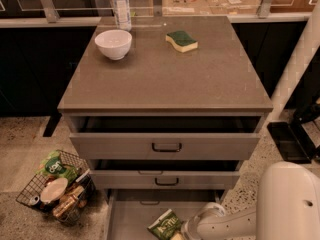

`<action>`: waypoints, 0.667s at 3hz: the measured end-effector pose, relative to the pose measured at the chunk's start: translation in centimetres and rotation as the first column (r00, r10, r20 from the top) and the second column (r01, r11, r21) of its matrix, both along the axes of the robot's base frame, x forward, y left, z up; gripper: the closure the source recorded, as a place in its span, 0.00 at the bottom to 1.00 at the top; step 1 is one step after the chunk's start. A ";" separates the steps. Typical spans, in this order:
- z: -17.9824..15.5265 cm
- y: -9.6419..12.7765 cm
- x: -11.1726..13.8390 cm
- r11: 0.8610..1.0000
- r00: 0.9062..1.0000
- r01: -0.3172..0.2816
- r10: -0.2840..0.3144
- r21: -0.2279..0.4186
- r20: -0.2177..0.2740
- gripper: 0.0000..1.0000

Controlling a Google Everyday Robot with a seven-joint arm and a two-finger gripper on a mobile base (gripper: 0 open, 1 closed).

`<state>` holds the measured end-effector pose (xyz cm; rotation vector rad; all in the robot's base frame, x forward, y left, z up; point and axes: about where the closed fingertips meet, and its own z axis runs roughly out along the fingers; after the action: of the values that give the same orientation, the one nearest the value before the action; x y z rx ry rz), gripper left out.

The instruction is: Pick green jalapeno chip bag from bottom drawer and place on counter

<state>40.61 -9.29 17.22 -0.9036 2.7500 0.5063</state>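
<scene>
The green jalapeno chip bag (164, 224) lies tilted on the flat grey floor of the pulled-out bottom drawer (127, 216), near the frame's lower edge. My gripper (182, 231) is at the end of the white arm that reaches in from the lower right, right beside the bag's right edge, low in the drawer. The counter (170, 74) is the grey-brown slab on top of the cabinet.
On the counter stand a white bowl (113, 44), a green-and-yellow sponge (182, 40) and a water bottle (121, 4). The two upper drawers (165, 145) are slightly open. A wire basket (55, 186) of snacks sits on the floor at the left.
</scene>
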 end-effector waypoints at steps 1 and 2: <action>-2.1 1.1 0.2 1.000 1.000 -0.009 0.009 0.014 -0.021 0.00; -4.4 3.0 -0.1 0.999 0.998 -0.029 0.031 0.039 -0.049 0.01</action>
<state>40.49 -6.29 12.79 -0.9375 2.7648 0.5919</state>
